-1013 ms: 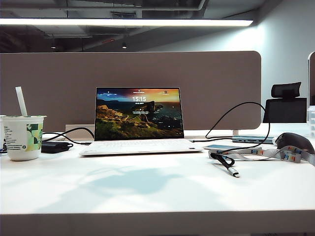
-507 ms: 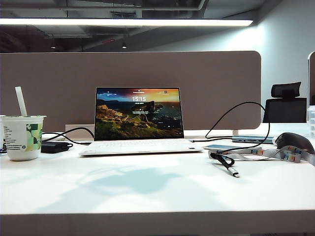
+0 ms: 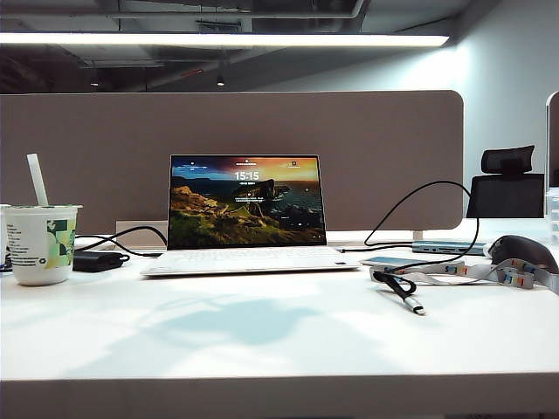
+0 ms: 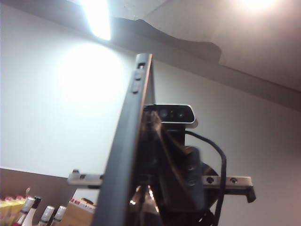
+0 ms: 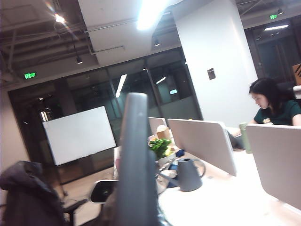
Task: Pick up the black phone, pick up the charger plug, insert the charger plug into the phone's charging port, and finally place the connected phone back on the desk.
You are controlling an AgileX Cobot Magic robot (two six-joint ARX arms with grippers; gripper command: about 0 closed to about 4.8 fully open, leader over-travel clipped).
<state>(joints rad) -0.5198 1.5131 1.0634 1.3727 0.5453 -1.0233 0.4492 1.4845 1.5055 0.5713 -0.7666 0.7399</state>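
- The black phone (image 4: pixel 128 160) is off the tabletop (image 3: pixel 262 345). It stands edge-on right before the left wrist camera, side buttons showing, and no exterior picture has it, so its place relative to the laptop (image 3: pixel 246 209) cannot be told.
- The left pincer is closed, apparently clamped on the phone, though its fingers are hidden.
- The right wrist camera shows the phone as a blurred grey upright shape (image 5: pixel 136 165) and the right pincer not at all — how wide it stands, I cannot tell.
- First pickup looks done; the rest is left.
- The charger plug (image 3: pixel 417 307) lies untouched, right of the laptop and nearer the front edge.
- Just behind it — a pale slab with lanyard (image 3: pixel 403 261) and a mouse (image 3: pixel 522 253). These crowd the approach.
- A cup (image 3: pixel 39 243) and power brick (image 3: pixel 98 260) sit left of the laptop.
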